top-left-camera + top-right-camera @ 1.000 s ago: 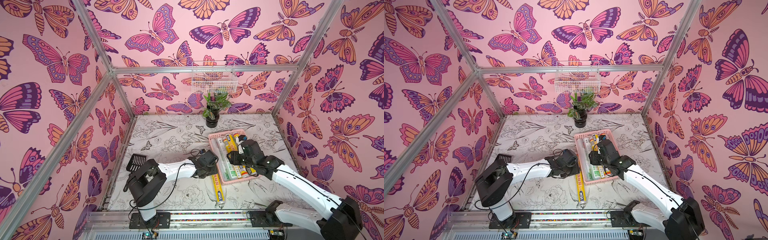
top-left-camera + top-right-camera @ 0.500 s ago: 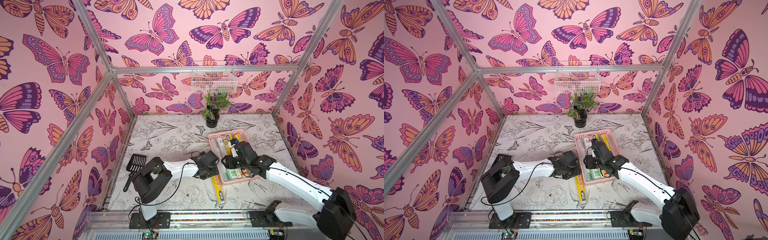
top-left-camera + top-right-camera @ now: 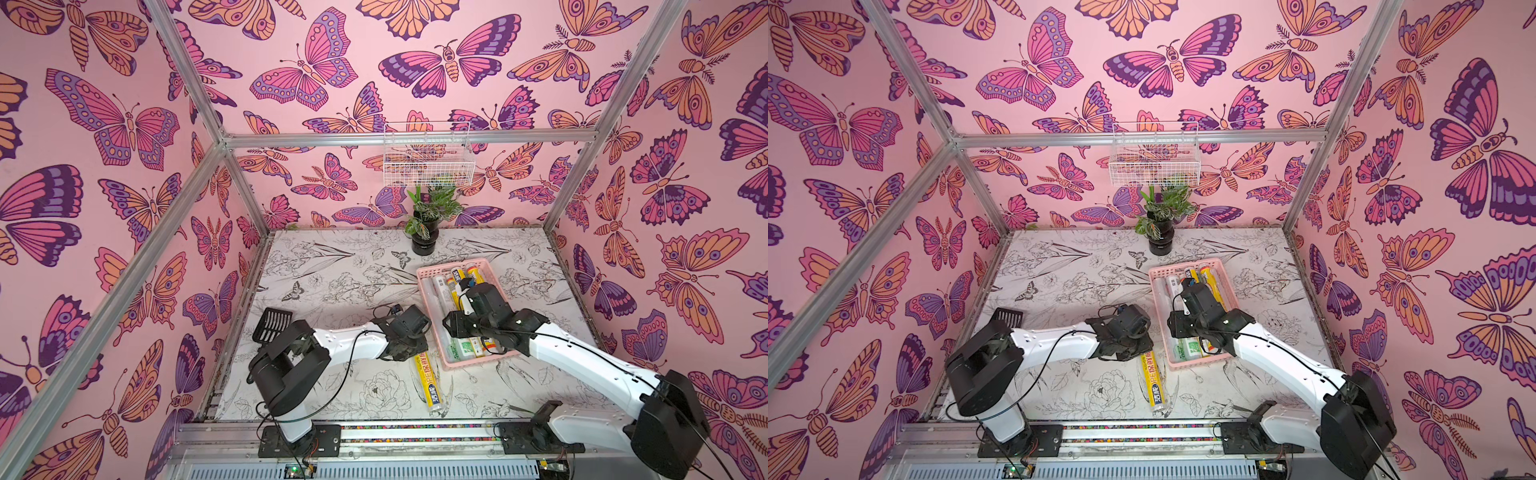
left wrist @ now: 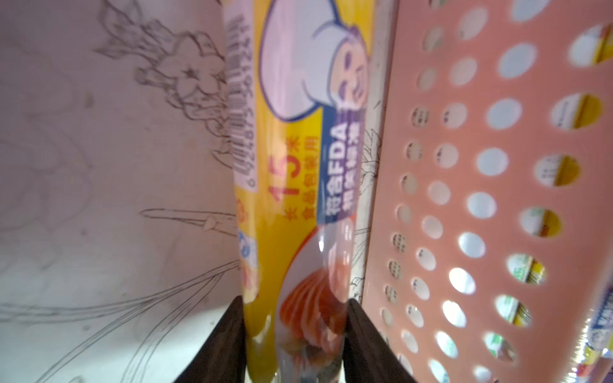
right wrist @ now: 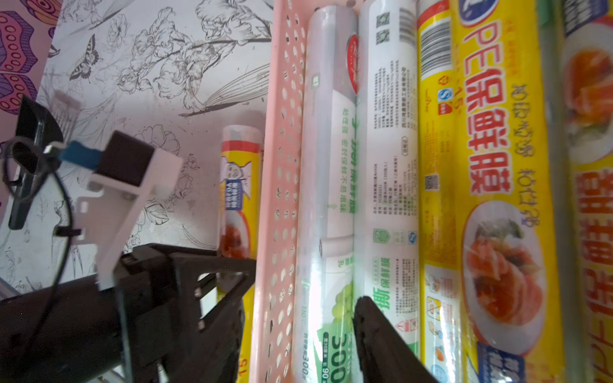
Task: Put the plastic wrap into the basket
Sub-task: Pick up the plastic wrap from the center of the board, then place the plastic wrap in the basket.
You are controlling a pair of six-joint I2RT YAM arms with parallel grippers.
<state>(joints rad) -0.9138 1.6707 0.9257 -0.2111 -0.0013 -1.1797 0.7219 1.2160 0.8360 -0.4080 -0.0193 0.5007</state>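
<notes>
– Yellow roll (image 3: 428,380) on the table (image 3: 332,266), long axis front to back, just outside the basket (image 3: 424,276), parallel to its left wall.
– Grip?
– My left gripper (image 4: 295,308) is clamped across it. Rolls in the basket (image 5: 384,132) lie the same way. Right gripper (image 3: 457,328) is over them; both fingers show, apart, with nothing between them.
</notes>
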